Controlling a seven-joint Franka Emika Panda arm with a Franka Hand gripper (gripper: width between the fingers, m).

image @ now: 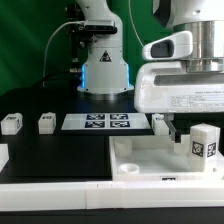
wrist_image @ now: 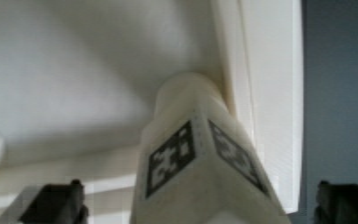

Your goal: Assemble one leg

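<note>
Behind the long white rail nearest in the exterior view lies a large flat white tray-like tabletop part with raised rims and a round socket near its front corner. It rests on the black table and fills the near right of the scene.

Standing upright on that part, toward the exterior view's right, is the leg, a small white plastic squarish post with a black-and-white square tag on its side. In the wrist view the leg rises close to the camera, its tags facing out.

The robot's gripper hangs over the leg, under the white wrist housing. Its dark fingertips show at either side of the leg in the wrist view, spread apart with gaps between them and the post, so the fingers are released and grasp nothing.

Farther back, three more small white tagged posts sit in a row on the table. Between them lies the marker board, thin, flat and white, carrying several tags.

Farthest away stands the arm's white base, with a blue glow on it.
</note>
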